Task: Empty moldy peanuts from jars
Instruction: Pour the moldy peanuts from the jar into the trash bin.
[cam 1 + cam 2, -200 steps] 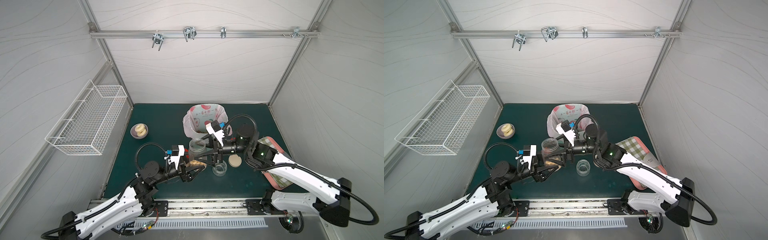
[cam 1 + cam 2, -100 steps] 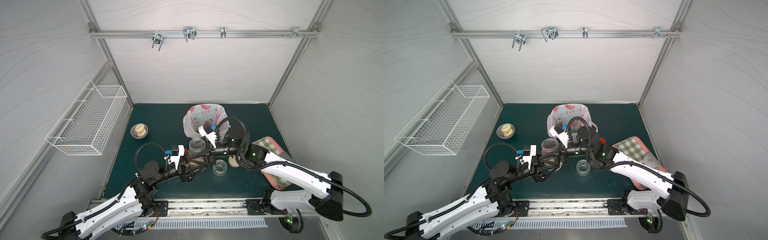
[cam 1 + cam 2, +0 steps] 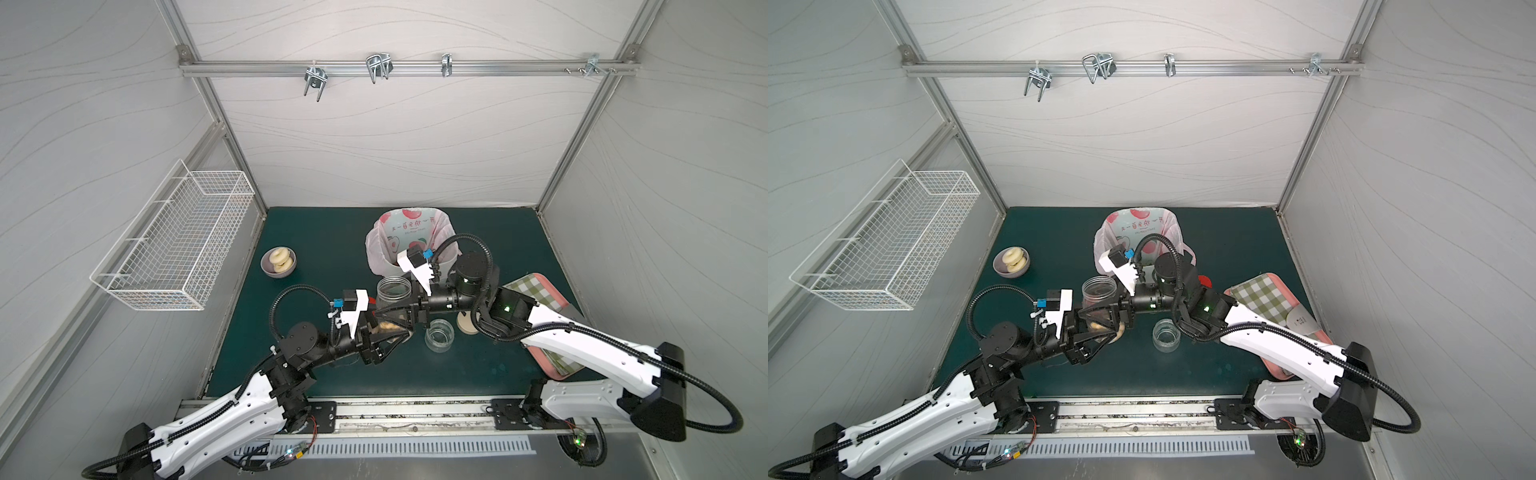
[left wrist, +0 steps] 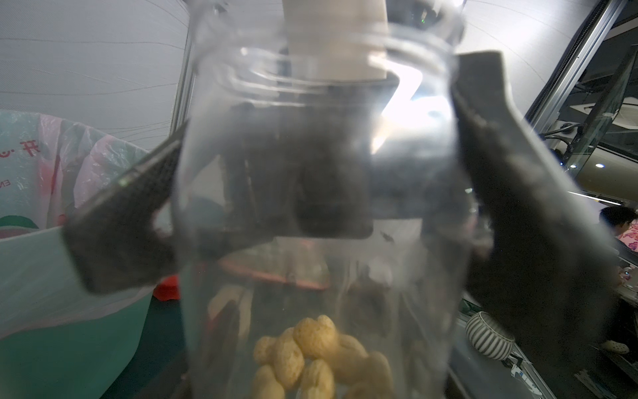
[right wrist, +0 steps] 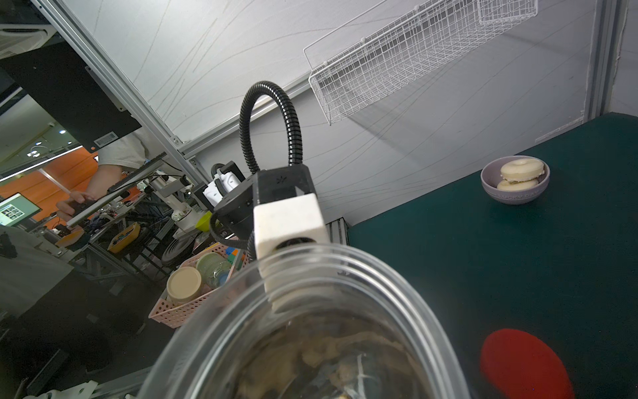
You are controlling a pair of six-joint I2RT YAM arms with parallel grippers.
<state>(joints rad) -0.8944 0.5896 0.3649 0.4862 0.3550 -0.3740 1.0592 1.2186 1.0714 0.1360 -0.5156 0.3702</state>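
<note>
Green matting [image 3: 324,241] lies under everything. At its middle the left gripper [image 3: 388,330] pinches an open clear jar [image 4: 310,172] between both fingers, moldy peanuts [image 4: 310,352] piled inside. From the right, the right gripper [image 3: 395,313] straddles that jar's mouth end; whether it grips, I cannot tell. One lidless jar stands close by: the right-hand jar [image 3: 439,334], a beige lid [image 3: 465,326] just beside. Farther back sits the pink-bagged bin [image 3: 409,222].

The green mat [image 3: 316,232] holds bowl [image 3: 287,273], bin [image 3: 372,246], tray [image 3: 553,366], one jar [image 3: 439,336], beige lid [image 3: 465,327].
</note>
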